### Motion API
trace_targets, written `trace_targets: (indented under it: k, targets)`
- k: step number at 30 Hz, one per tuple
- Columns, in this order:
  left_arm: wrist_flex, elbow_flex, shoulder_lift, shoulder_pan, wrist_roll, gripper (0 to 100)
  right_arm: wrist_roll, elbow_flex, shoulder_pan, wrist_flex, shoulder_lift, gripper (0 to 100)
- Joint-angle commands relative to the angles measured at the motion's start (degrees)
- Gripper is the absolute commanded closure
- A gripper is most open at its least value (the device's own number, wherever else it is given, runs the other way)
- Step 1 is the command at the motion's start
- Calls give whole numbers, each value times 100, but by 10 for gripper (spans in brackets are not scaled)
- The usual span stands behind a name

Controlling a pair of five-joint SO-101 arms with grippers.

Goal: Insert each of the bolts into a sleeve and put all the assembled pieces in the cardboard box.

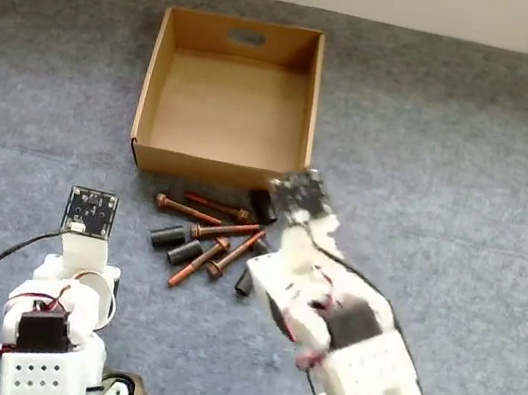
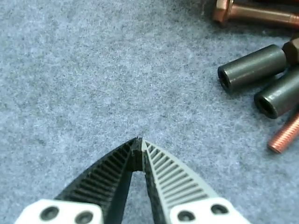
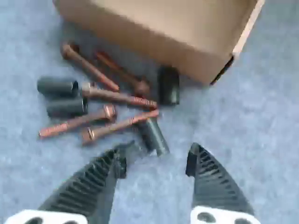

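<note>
- High view: the cardboard box [image 1: 217, 164] stands open on the grey table [image 1: 471, 171]. Its floor is bare, so no assembled piece is in it.
- Just in front of the box's near wall lies a loose heap of copper-coloured bolts [image 1: 223, 231], some crossing one another, with dark sleeves [image 1: 168, 236] among them. I count five bolts and five sleeves; the right arm's front end hangs over the heap's edge by the box corner. The left arm [image 1: 55, 325] sits near the heap's other side, apart from it.
- Left wrist view: the left hand [image 2: 140, 144] has its fingertips pressed together with nothing between them, low over bare table. Two sleeves lie side by side near it, their open ends hollow, with a bolt head and a threaded tip close by.
- Right wrist view: the right hand [image 3: 157, 160] is spread wide and holds nothing. The nearest sleeve [image 3: 152, 135] lies just ahead of the gap between its fingers, next to a bolt's threaded end. No bolt sits inside any sleeve that I can see.
- Progress, as I judge it: the task is at its very start. Every insertion and every placement in the box is left to do.
</note>
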Motion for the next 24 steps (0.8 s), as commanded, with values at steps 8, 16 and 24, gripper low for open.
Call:
trace_targets:
  k: [8,16,24]
  targets:
    - [-35,84,-48,-40,-26,989,-747,-1024,-338,-259,2651,789]
    - [-35,84,-48,-40,-26,989,-1477,-1833,-813,127,4040,789]
    - [-35,92,-48,-40,-26,989,-1521,-2695,-804,127,5367,789]
